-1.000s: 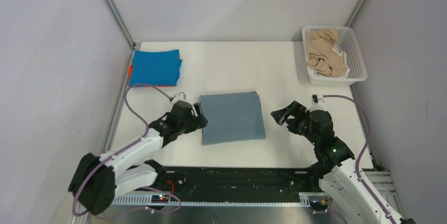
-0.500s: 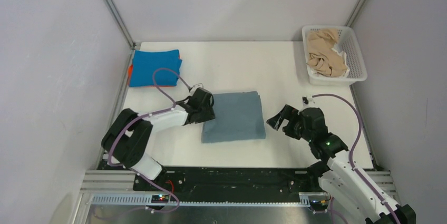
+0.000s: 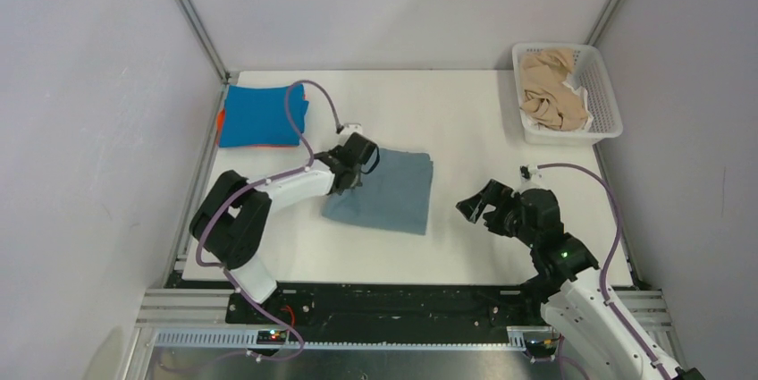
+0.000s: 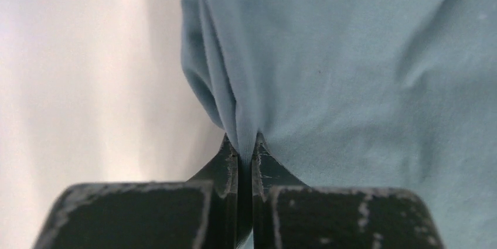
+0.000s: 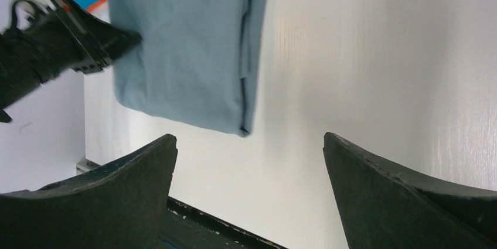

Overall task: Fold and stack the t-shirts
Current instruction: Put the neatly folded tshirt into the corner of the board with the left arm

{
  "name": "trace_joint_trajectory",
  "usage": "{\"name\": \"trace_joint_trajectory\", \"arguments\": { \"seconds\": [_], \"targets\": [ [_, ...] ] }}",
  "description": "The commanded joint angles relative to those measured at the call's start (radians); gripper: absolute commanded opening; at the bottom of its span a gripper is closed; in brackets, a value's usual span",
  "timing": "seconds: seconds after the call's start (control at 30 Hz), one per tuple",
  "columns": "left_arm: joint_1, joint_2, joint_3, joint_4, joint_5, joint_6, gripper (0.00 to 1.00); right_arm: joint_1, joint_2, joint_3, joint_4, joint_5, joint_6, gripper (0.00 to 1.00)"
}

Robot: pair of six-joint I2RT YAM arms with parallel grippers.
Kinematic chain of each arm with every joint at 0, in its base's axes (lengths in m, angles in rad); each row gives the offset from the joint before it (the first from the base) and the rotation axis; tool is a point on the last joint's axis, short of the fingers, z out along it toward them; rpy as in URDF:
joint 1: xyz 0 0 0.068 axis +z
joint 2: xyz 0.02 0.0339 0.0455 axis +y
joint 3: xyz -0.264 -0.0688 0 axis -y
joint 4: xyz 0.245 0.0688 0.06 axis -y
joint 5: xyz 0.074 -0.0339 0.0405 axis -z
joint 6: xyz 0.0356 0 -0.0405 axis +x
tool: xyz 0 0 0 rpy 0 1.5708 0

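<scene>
A folded grey-blue t-shirt (image 3: pixel 386 194) lies skewed mid-table. My left gripper (image 3: pixel 354 174) is shut on its left edge; in the left wrist view a pinched fold of the cloth (image 4: pixel 351 55) rises from between the closed left gripper (image 4: pixel 246 146). My right gripper (image 3: pixel 474 206) stands open over bare table, right of the shirt and apart from it. The right wrist view shows the right gripper (image 5: pixel 249 137) holding nothing, with the grey-blue shirt (image 5: pixel 187 44) beyond it. A folded bright blue t-shirt (image 3: pixel 262 114) lies on an orange one (image 3: pixel 220 121) at the back left.
A white lattice basket (image 3: pixel 610 108) at the back right holds crumpled beige t-shirts (image 3: pixel 550 89). The left arm's purple cable (image 3: pixel 299 112) loops over the blue stack. Grey walls close in both sides of the table.
My left gripper closed on the grey-blue shirt's left edge and reached farther back and right. The shirt has turned askew. The right gripper stayed open, shifting only slightly.
</scene>
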Motion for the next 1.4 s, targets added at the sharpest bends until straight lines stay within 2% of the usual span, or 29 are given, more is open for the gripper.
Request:
{"name": "trace_joint_trajectory", "arguments": {
  "seconds": [0.0, 0.2, 0.4, 0.73, 0.97, 1.37],
  "targets": [
    [0.075, 0.005, 0.139, -0.030, -0.239, 0.307, 0.00, -0.003, -0.006, -0.004, 0.002, 0.027, -0.022, 0.99],
    [0.140, 0.101, 0.327, 0.030, -0.259, 0.567, 0.00, -0.005, 0.015, -0.010, 0.019, 0.044, -0.030, 1.00],
    [0.241, 0.165, 0.467, 0.032, -0.256, 0.671, 0.00, -0.011, 0.051, -0.011, 0.029, 0.063, -0.041, 0.99],
    [0.406, 0.287, 0.716, 0.028, -0.254, 0.660, 0.00, -0.019, 0.084, -0.011, 0.036, 0.086, -0.045, 0.99],
    [0.424, 0.325, 0.814, 0.027, -0.253, 0.677, 0.00, -0.029, 0.121, -0.011, 0.046, 0.087, -0.042, 0.99],
    [0.425, 0.219, 0.875, 0.027, -0.260, 0.790, 0.00, -0.049, 0.109, -0.011, 0.022, 0.129, -0.044, 0.99]
  ]
}}
